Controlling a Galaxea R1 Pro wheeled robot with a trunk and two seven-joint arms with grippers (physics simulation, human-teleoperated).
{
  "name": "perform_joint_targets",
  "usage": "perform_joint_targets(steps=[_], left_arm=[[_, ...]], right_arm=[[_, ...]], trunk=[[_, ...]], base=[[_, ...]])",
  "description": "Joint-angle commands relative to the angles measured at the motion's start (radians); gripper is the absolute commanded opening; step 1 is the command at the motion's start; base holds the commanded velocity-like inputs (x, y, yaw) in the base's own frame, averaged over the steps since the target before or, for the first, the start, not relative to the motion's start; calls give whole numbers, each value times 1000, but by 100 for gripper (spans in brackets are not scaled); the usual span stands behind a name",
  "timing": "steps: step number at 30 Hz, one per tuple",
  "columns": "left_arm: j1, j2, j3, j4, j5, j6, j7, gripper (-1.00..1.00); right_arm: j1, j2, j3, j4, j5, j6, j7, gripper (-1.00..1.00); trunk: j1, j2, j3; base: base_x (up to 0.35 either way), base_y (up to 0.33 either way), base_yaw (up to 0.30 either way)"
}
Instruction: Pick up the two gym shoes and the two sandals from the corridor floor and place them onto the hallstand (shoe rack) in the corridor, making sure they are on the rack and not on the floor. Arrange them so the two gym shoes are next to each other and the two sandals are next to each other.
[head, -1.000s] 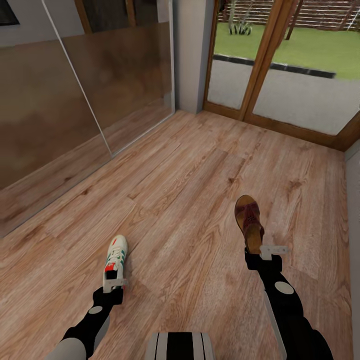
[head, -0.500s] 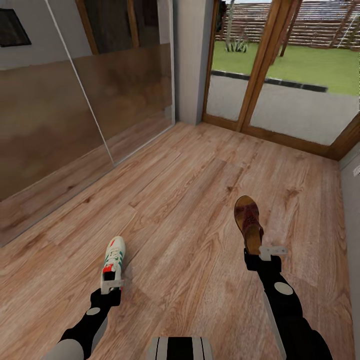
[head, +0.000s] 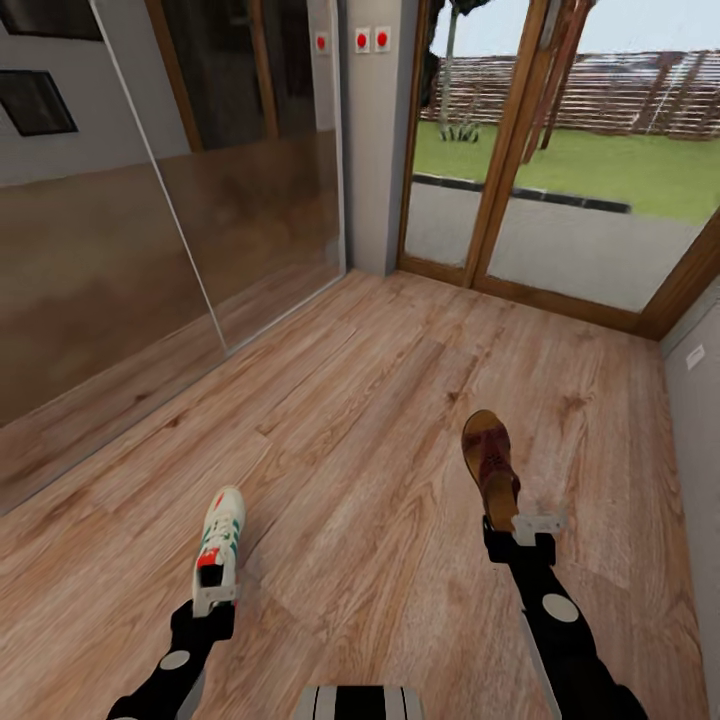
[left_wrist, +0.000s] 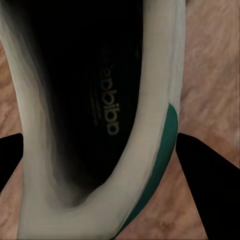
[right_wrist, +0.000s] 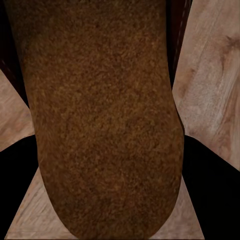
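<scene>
The left gripper (head: 214, 597) was clamped on the heel of a white lace-up gym shoe with green side stripes and a red tongue label (head: 220, 537). The shoe pointed away from the robot, toe forward, over the light brown wood-grain plank floor (head: 360, 400). In the left wrist view, the shoe's dark interior, printed insole and green heel trim (left_wrist: 100, 120) sat between the two black fingers (left_wrist: 207, 180), one at each side of the heel.

The right gripper (head: 527, 527) was clamped on the heel end of a dark brown leather sandal with a tan-brown footbed and straps (head: 492, 465). The sandal also pointed forward, well apart from the gym shoe. In the right wrist view, the grainy brown footbed (right_wrist: 105, 120) lay between the black fingers (right_wrist: 215, 185), with the plank floor visible at either side.

Whether either item touched the floor or was held just above it could not be determined.

Surroundings in the head view:
- A reflective glass wall panel (head: 150, 230) ran along the left side.
- A wood-framed glazed door (head: 520, 150) stood ahead, with green lawn (head: 600, 170) beyond it.
- Small red-and-white wall switches (head: 362, 40) were mounted on the grey pillar (head: 372, 160) between them.
</scene>
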Motion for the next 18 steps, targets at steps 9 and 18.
perform_joint_targets(steps=[9,18], left_arm=[[68,-1,8,5,-7,-88,3,-100],[127,0,12,-2,-4,-127,4,-100]], right_arm=[[61,-3,-7,133,11,-170,-1,-100],[112,-7,-19,267,11,-327,-1,-100]], trunk=[[-4,2,48],[-8,4,97]], base=[[0,0,-102],[0,0,-105]])
